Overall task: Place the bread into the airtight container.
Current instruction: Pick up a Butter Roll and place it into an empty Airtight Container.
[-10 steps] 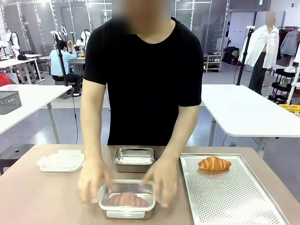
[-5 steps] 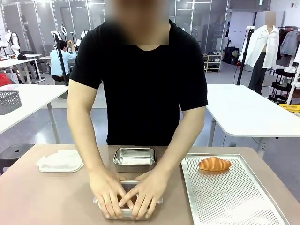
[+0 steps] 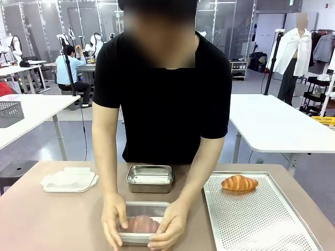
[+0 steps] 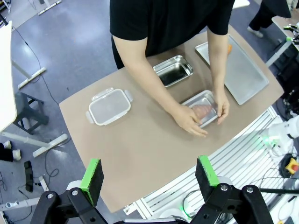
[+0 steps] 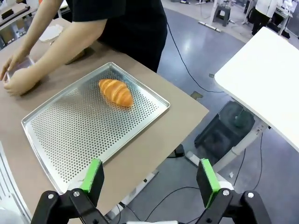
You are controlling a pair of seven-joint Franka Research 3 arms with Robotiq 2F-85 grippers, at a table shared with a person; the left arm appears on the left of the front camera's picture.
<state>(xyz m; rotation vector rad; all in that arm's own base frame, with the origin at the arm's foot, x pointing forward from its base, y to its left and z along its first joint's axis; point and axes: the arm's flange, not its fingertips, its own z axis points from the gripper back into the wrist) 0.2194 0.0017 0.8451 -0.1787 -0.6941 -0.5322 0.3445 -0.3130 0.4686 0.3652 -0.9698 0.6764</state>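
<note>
1. Left gripper [image 4: 149,173]: released, jaws wide apart, nothing between them. It hangs high over the near edge of the table [image 4: 140,147], well apart from everything on it.
2. Right gripper [image 5: 150,181]: also released and empty, up off the table's corner, on the near side of the perforated tray [image 5: 70,135].
3. Bread [image 3: 139,224]: a reddish-brown piece lying inside the steel container [image 3: 137,238] at the near middle of the table.
4. The person across from me clasps that container from both sides, one hand [image 3: 113,224] on its picture-left wall, the other hand [image 3: 170,230] on the right wall and near corner. I cannot tell whether a clear lid sits on it.
5. Second steel container [image 3: 150,178]: empty, just behind the first, toward the person.
6. White plastic lid [image 3: 68,180]: lies flat, well off to the left.
7. Croissant [image 3: 239,182]: sits at the tray's far end, apart from both containers.
</note>
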